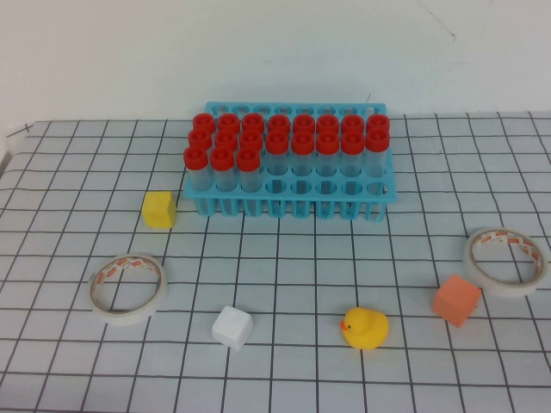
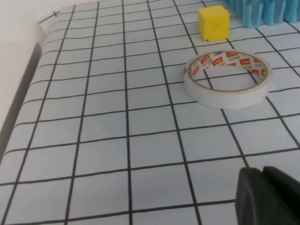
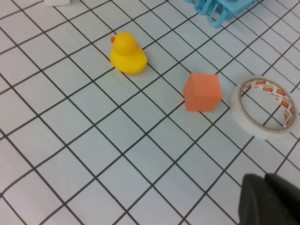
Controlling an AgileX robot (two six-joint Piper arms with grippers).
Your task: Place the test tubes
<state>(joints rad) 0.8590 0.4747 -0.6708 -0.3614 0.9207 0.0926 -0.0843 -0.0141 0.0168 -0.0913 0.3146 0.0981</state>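
Left tool (image 2: 263,187), closed and mostly cropped, hangs near one tape roll (image 2: 225,96); right tool (image 3: 266,192) likewise near the other roll (image 3: 241,117).

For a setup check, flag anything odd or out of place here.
Nothing stands out: test tubes upright in the blue rack, its front row mostly unfilled; no loose tube visible. Left gripper and right gripper hang shut above the near table.

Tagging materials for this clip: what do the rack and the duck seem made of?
Rack: rigid moulded plastic, blue, faintly glossy lattice. Duck: likely soft rubber or vinyl; smooth, rounded, slightly shiny yellow. Left gripper and right gripper, both shut, hang low over the table, touching neither.
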